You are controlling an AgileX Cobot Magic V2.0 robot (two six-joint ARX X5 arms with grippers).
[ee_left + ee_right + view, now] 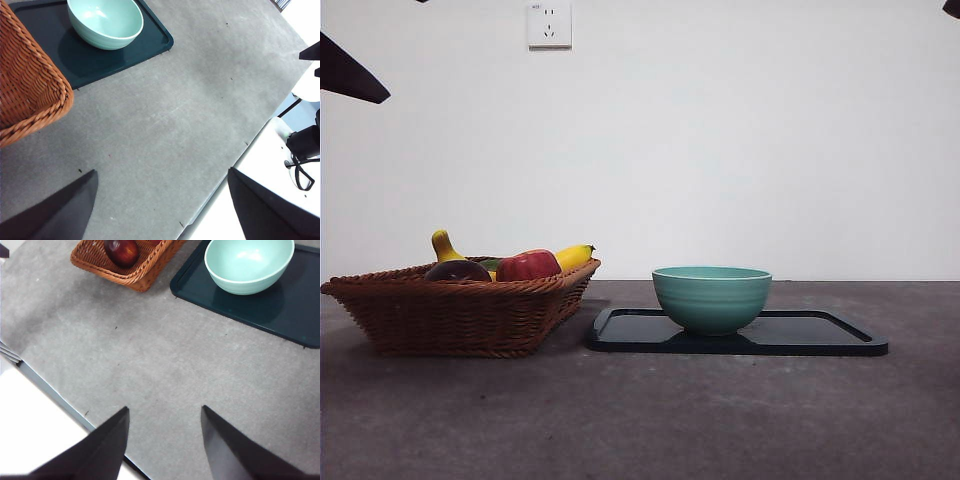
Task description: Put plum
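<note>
The plum [458,270] is a dark purple, almost black fruit lying in the wicker basket [460,310] at the left; in the right wrist view the plum [121,251] shows glossy and maroon near the basket's corner. My left gripper [162,172] hangs open above bare table beside the basket [30,85], holding nothing. My right gripper [165,407] is also open and empty, over the table's near edge, well away from the basket [135,270]. Both arms show in the front view only as black tips at the top corners.
A red apple [528,266] and yellow bananas [574,256] share the basket. A teal bowl [711,298] stands on a dark tray [820,340] right of the basket. The table's edge [55,395] lies close under the right gripper.
</note>
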